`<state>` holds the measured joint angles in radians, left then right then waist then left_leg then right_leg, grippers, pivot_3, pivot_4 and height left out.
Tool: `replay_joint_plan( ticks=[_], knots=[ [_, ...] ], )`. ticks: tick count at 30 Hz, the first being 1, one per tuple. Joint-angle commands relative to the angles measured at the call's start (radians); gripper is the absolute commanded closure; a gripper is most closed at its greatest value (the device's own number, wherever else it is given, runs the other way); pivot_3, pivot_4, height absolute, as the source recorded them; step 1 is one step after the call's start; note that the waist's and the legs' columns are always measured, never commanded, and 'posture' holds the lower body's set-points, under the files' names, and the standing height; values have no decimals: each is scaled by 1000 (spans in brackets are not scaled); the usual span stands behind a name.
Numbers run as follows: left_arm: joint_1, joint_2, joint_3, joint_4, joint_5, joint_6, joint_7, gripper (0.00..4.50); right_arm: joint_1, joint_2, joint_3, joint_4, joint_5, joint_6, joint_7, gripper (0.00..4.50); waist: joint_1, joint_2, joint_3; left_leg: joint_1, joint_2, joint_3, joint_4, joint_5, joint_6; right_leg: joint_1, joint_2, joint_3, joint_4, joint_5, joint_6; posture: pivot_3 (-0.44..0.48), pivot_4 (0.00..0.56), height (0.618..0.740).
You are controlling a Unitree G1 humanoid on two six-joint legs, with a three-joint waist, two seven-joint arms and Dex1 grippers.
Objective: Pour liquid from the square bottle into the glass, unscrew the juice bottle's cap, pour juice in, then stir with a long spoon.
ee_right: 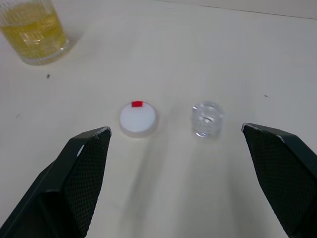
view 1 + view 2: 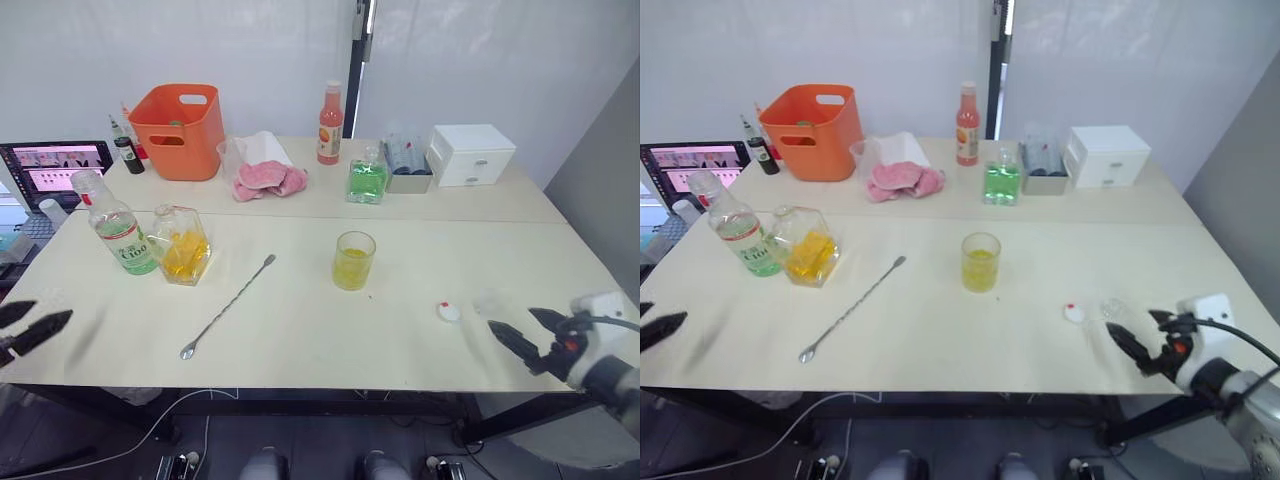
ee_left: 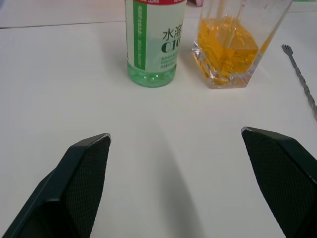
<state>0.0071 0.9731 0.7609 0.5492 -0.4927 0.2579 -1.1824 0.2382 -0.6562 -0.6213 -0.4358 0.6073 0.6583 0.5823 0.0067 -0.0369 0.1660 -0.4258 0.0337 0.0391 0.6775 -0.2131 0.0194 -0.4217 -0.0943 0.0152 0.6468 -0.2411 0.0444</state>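
1. Left eye view: the left tool (image 2: 28,330), jaws apart, is hovering at lower left; reaching in, it risks tipping the uncapped juice bottle (image 2: 115,227).
2. Centre: the long spoon (image 2: 227,307) is lying flat on the worktop (image 2: 330,340) and may slip when pinched.
3. Lower right: the right tool (image 2: 522,336), jaws apart, could scatter the cap (image 2: 449,312).

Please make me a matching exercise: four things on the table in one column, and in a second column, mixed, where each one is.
Things:
1. long spoon
2. cap
3. juice bottle
4. glass

Places:
A. right beside the square bottle
B. near the right gripper
C. standing near the table's middle
D. lying flat between the square bottle and the glass

Pairs: 1-D, 2-B, 3-A, 4-C
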Motion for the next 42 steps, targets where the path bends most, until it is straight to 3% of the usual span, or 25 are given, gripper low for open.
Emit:
replay_joint_plan(
  ticks=[1,7,21,28,34,38,42],
  knots=[
    [66,-16,66,-84,-26,-21,28,23,14,8,-70,4,-34,-65,-30,0,-1,0,0,0,0,0,0,0,0,0,0,0,0,0,0,0,150,715],
    [157,-57,86,-113,-34,-59,45,23,13,51,-33,-4,-101,-67,-133,0,-1,1,-2,2,0,0,-1,0,-1,0,0,1,0,-1,-1,0,150,715],
    [184,-71,69,-127,-36,-81,51,23,-46,79,18,-39,-75,-48,-154,0,-3,1,-3,2,1,0,-1,-1,-1,0,0,1,0,-1,-2,0,150,715],
    [253,-183,13,-439,-94,36,124,23,-189,16,116,-121,90,34,-53,0,-10,2,-3,2,1,-3,-2,-1,-1,0,0,2,0,-1,-2,0,150,715],
    [215,-306,-173,-825,-104,221,385,23,-404,-102,315,-74,230,107,194,0,-3,2,-3,2,1,-4,-1,-1,-1,1,0,2,-1,-1,-1,0,150,715],
    [122,-322,-318,-951,-64,357,551,23,-491,-143,438,-48,242,123,315,0,2,1,-3,1,0,-5,-1,-1,-1,2,2,2,0,0,-1,0,150,715],
    [4,-313,-427,-969,-4,482,678,23,-545,-158,485,-45,252,134,357,0,3,1,-3,1,-1,-5,-1,-1,-1,1,2,2,0,0,0,0,150,715]
  ],
)
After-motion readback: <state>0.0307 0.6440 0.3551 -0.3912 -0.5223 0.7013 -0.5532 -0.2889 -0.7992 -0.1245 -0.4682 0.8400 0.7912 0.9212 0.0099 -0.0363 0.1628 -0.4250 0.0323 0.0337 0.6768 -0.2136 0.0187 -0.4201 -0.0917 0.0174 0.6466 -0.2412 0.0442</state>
